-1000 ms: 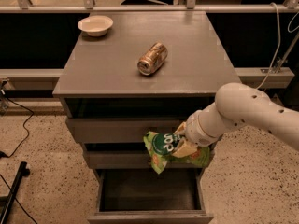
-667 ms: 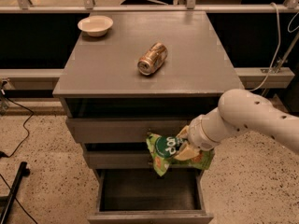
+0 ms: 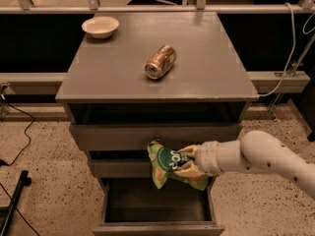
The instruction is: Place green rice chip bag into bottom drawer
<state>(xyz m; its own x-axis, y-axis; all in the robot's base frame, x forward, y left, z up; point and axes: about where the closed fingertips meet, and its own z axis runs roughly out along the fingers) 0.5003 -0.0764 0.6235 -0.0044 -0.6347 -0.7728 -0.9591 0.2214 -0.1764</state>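
Green rice chip bag (image 3: 170,164), small, crinkled, bright green, white lettering on a dark-green oval: held in the air just in front of the middle grey drawer front (image 3: 118,167), over the back part of the open bottom drawer (image 3: 157,227), clear of its floor

Pincer (image 3: 189,161) at the end of the white robot arm (image 3: 256,156), which reaches in from the right; tan fingers (image 3: 188,151) clamped on the bag's right side, one above, one below

Bottom drawer pulled out: wide grey wooden box, dark inner walls

Grey cabinet worktop (image 3: 211,58) carries a gold-brown metal can (image 3: 160,61) lying on its side near the middle, and a pale shallow round bowl (image 3: 100,26) at the back left corner, well apart from the can
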